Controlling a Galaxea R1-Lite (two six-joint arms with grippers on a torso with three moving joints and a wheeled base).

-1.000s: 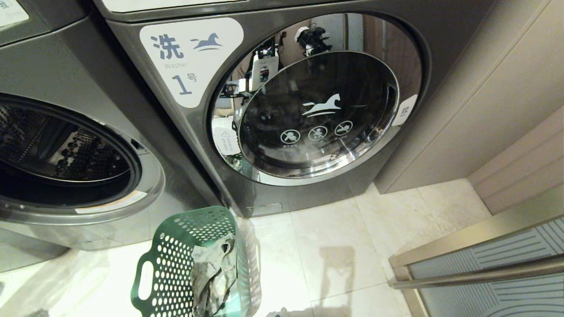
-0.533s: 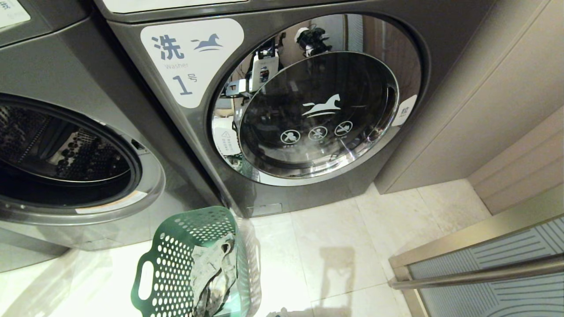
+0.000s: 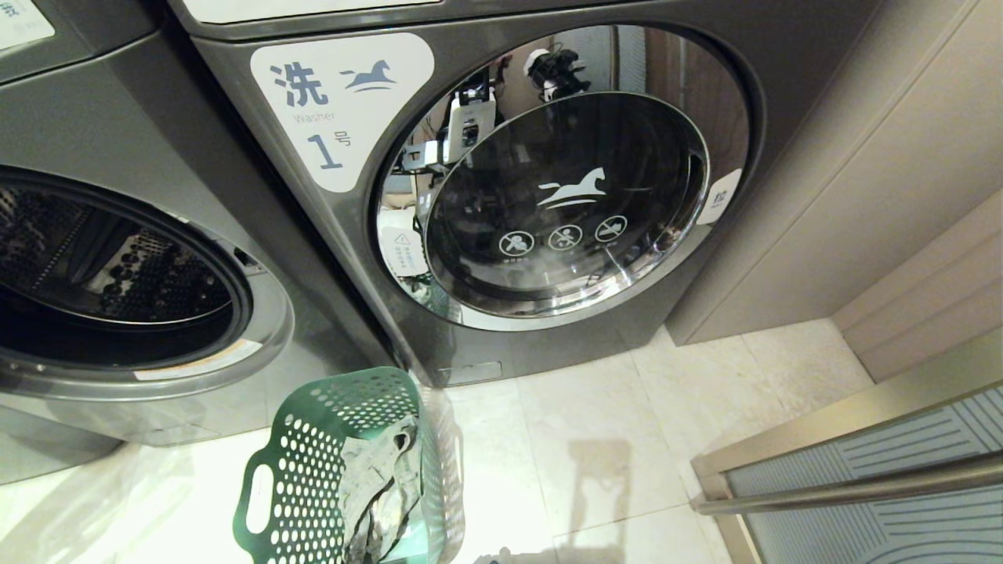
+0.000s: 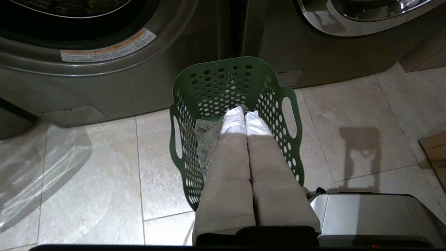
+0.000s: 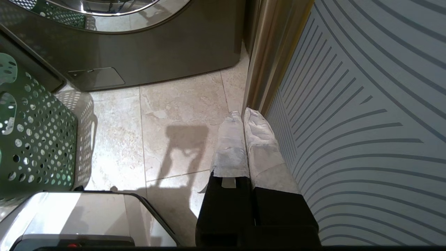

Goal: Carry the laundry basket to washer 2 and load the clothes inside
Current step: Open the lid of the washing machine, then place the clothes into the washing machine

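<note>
The dark green laundry basket [image 3: 313, 439] stands on the tiled floor before the gap between two washers. The clothes [image 3: 376, 486], a crumpled grey patterned bundle, lie inside it. At the left a dark grey washer [image 3: 258, 313] has its drum open; its label is cut off, so I cannot tell whether it is washer 2. In the left wrist view my left gripper [image 4: 245, 113] hangs shut over the basket [image 4: 223, 80] and the clothes [image 4: 205, 134], holding nothing. My right gripper [image 5: 243, 113] is shut and empty, to the right of the basket [image 5: 35, 132]. Neither gripper shows in the head view.
The washer marked 1 [image 3: 337, 102] fills the middle, its chrome-rimmed door closed. A metal-framed panel with curved stripes [image 3: 862, 486] stands close on the right, right beside my right gripper. A silver part of my base [image 4: 366, 216] lies on the near side of the basket. Pale floor tiles [image 3: 595, 423] spread between basket and panel.
My left gripper has moved a little up and sideways, and has turned. Basket, clothes and washers have kept their places.
</note>
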